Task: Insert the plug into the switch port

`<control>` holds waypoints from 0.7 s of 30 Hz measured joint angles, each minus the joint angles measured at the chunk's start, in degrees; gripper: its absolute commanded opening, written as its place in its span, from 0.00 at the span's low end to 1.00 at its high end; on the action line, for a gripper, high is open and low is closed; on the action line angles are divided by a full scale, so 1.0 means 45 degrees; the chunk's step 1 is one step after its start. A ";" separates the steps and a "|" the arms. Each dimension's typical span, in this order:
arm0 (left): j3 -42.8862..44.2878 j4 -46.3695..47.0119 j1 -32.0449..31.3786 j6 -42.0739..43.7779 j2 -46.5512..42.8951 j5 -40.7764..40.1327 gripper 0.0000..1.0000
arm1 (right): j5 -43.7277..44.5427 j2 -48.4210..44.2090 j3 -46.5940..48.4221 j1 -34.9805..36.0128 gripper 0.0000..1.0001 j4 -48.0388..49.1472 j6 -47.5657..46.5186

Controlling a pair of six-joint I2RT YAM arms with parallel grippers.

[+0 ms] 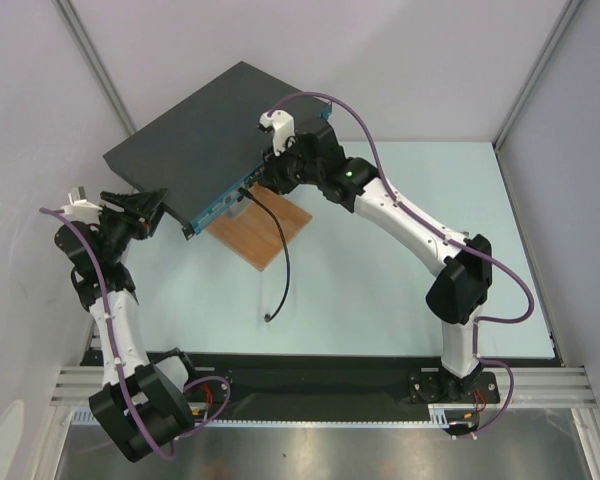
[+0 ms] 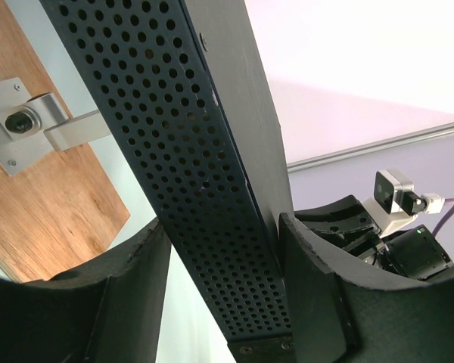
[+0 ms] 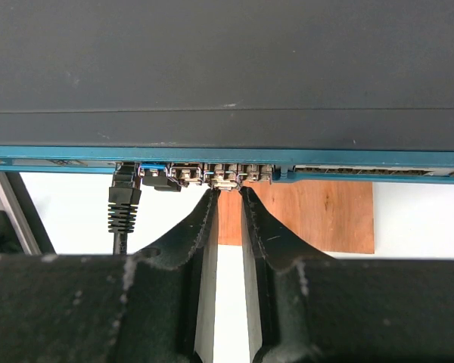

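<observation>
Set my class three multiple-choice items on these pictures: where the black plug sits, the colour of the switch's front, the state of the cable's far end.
1. Where on the switch is the black plug? A on its top; B in a front socket; C under it.
2. What colour is the switch's front face? A red; B white; C teal-blue.
3. The black cable has a far end that: A lies loose on the table; B hangs off the table edge; C sits in another socket.
Key: 1 B, seated in the socket row; 2 C, teal strip below the dark top; 3 A, free on the table.
</observation>
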 measured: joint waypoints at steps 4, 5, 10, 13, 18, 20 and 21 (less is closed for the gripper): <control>0.0000 0.0005 0.0000 0.0000 0.0005 -0.0010 0.00 | 0.0471 0.0000 0.0000 0.0146 0.12 -0.0005 0.0034; 0.0000 0.0010 0.0000 0.0000 0.0015 -0.0015 0.00 | 0.0617 0.0000 0.0000 0.0185 0.11 -0.0005 0.0034; 0.0019 0.0083 0.0034 -0.0010 0.0073 -0.0019 0.00 | 0.1321 -0.0005 0.0000 0.0413 0.08 0.0087 0.0015; 0.0024 0.0092 0.0058 -0.0010 0.0083 -0.0073 0.00 | 0.1588 -0.0005 0.0000 0.0534 0.05 0.0117 -0.0092; 0.0039 0.0092 0.0058 -0.0010 0.0083 -0.0131 0.00 | 0.1749 -0.0005 -0.0073 0.0597 0.00 0.0248 -0.0544; 0.0044 0.0092 0.0063 -0.0010 0.0087 -0.0155 0.00 | 0.1710 -0.0053 -0.0214 0.0597 0.00 0.0408 -0.0699; 0.0044 0.0087 0.0073 -0.0010 0.0087 -0.0155 0.00 | 0.1690 -0.0107 -0.0345 0.0597 0.00 0.0549 -0.0758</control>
